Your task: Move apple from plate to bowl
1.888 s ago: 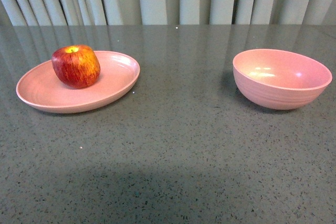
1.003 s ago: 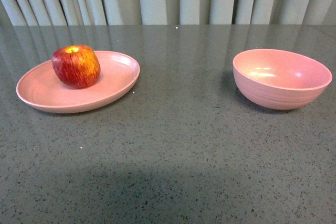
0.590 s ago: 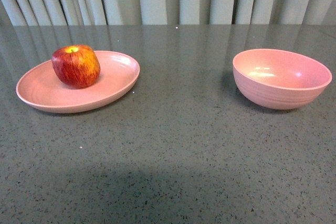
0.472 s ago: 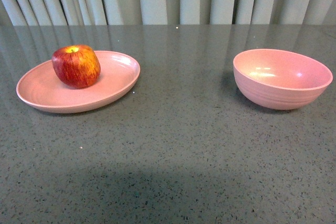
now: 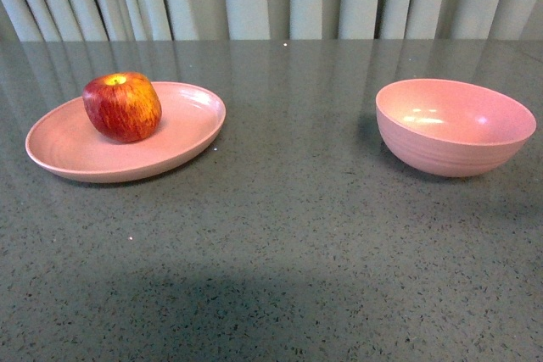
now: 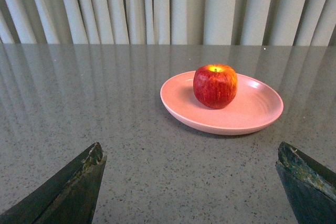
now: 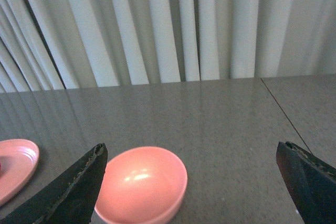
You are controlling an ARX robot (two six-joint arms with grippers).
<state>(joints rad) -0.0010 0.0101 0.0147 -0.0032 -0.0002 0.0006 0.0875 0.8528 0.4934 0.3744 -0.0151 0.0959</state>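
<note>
My left end effector and right end effector both hung spread wide, gripping nothing. Farther out, nothing had shifted: the apple sat on the plate toward the left edge of the counter, the bowl empty toward the right. The transfer, I judged, had not begun.

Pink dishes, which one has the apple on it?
The wide, shallow plate on the left holds the apple. The deep bowl on the right shows nothing inside it.
</note>
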